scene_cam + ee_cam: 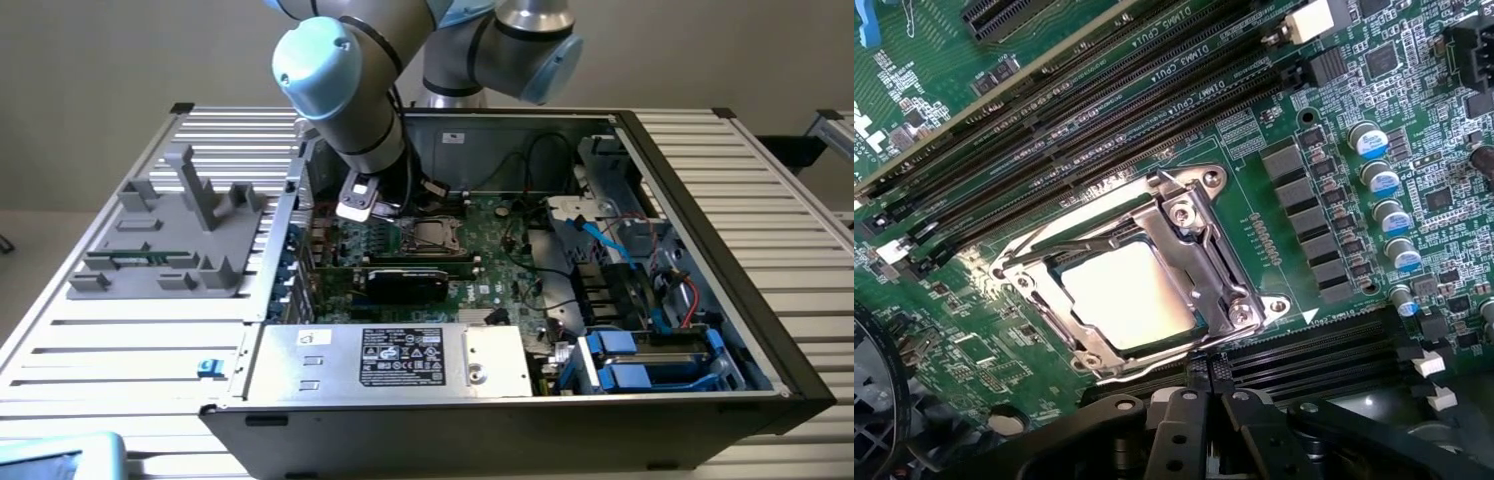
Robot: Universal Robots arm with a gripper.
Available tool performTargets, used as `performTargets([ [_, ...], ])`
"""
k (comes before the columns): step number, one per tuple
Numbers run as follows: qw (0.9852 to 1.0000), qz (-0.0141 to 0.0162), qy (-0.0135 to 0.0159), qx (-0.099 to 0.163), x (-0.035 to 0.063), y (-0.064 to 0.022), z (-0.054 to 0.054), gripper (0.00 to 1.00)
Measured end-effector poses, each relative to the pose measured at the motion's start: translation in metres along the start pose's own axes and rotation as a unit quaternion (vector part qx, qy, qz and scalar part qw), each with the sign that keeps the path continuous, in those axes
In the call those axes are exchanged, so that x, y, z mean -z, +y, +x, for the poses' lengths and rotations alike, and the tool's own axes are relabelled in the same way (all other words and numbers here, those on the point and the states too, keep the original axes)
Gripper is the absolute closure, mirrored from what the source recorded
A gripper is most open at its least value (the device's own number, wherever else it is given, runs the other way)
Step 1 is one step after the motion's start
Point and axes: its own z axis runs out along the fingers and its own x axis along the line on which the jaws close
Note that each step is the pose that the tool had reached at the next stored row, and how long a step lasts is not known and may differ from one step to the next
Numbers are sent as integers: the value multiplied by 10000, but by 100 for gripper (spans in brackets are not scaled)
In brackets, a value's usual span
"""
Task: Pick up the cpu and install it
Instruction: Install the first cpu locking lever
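The cpu (pixel 1129 295) lies flat in the socket on the green motherboard, its shiny silver top facing up. The socket's metal frame (pixel 1194 240) surrounds it. In the exterior view the socket (pixel 431 235) sits mid-board inside the open computer case. My gripper (pixel 1199 400) hovers just beside the socket, its black fingers shut with nothing between them. Seen from outside, the gripper (pixel 390 213) reaches down into the case just to the exterior view's left of the socket.
Long black memory slots (pixel 1104 130) run beside the socket, and a row of capacitors (pixel 1384 215) stands on its other side. A black expansion card (pixel 407 280), a metal power supply box (pixel 387 360) and blue drive bays (pixel 641 360) crowd the case. A grey fixture (pixel 174 235) stands outside.
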Motion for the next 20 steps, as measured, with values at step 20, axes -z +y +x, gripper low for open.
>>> performTargets([
  [20, 9999, -18, 59, -149, -3, -14, 14, 88],
])
